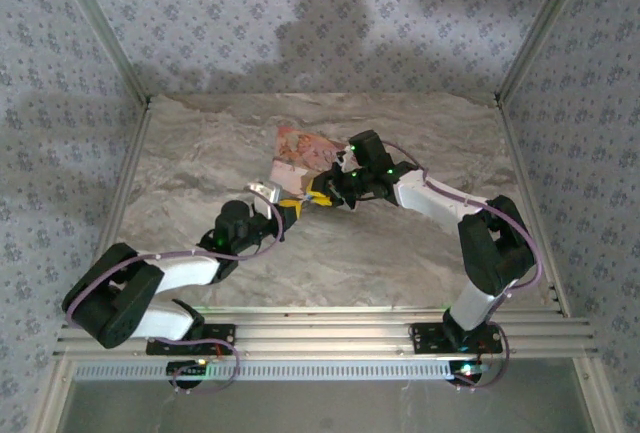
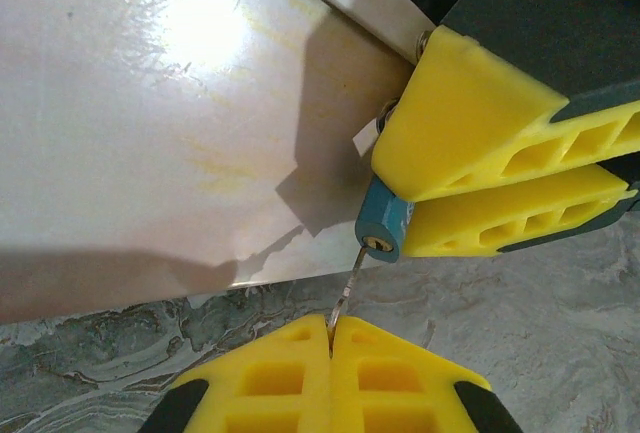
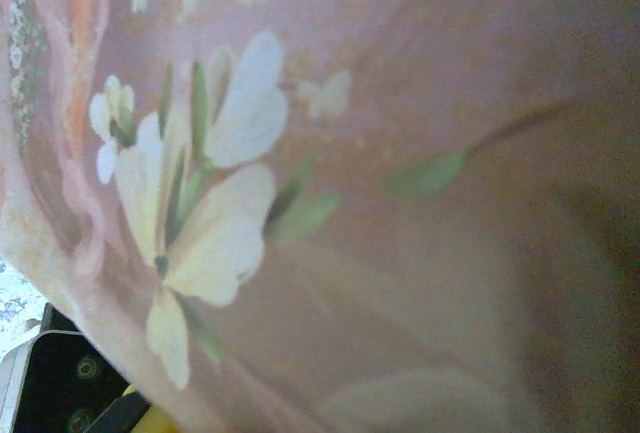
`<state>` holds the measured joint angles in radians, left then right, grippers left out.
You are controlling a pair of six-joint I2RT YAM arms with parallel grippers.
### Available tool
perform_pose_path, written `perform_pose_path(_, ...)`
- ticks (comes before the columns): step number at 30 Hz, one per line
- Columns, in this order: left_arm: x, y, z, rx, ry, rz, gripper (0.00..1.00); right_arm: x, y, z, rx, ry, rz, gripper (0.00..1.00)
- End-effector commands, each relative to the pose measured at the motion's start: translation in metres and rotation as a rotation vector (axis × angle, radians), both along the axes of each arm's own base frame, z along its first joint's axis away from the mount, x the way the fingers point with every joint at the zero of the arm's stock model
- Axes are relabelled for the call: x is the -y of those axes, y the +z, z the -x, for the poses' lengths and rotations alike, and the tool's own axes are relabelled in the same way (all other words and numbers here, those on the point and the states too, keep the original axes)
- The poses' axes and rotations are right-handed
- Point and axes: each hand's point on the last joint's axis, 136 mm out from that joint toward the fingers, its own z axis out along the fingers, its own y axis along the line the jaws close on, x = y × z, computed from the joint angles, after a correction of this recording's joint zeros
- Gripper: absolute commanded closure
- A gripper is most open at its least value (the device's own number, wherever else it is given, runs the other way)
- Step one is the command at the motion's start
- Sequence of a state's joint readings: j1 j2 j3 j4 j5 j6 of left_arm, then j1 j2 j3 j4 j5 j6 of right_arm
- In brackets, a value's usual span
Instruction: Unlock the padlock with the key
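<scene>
The tiny teal padlock (image 2: 383, 221) hangs well above the marble table, pinched between the yellow fingers (image 2: 470, 123) of my right gripper (image 1: 325, 196), with its keyhole end facing my left gripper. The left gripper (image 2: 331, 325) is shut on the thin metal key (image 2: 347, 293). The key's blade runs up to the brass keyhole and its tip sits in or at it. In the top view the two grippers meet near the table's middle, the left gripper (image 1: 290, 208) just left of the right one. The shackle is hidden behind the right fingers.
The pink floral box (image 1: 300, 148) lies just behind the grippers; its flowered surface (image 3: 300, 203) is very close to the right wrist camera and its pale glossy side (image 2: 150, 123) is beside the padlock. Aluminium frame posts (image 1: 135, 93) edge the marble table (image 1: 200, 153).
</scene>
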<state>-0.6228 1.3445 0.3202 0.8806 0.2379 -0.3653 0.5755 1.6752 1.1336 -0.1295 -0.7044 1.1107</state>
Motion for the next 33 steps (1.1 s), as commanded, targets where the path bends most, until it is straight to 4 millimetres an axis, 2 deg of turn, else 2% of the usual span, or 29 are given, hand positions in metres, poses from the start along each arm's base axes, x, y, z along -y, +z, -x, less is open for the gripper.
perform_pose_path(1, 0.001, 0.014, -0.002, 0.056, 0.006, 0.041, 1.0, -0.002, 0.013, 0.007, -0.038, 0.014, -0.044, 1.0)
perform_pose_path(26, 0.007, 0.014, -0.005, 0.054, 0.005, 0.075, 1.0, -0.009, 0.014, 0.01, -0.044, 0.025, -0.056, 1.0)
perform_pose_path(30, 0.006, 0.014, -0.004, 0.048, 0.003, 0.07, 1.0, -0.005, 0.008, 0.009, -0.032, 0.029, -0.019, 1.0)
perform_pose_path(33, 0.004, 0.004, -0.001, 0.011, 0.003, 0.031, 1.0, 0.003, -0.005, 0.009, 0.0, 0.046, 0.074, 1.0)
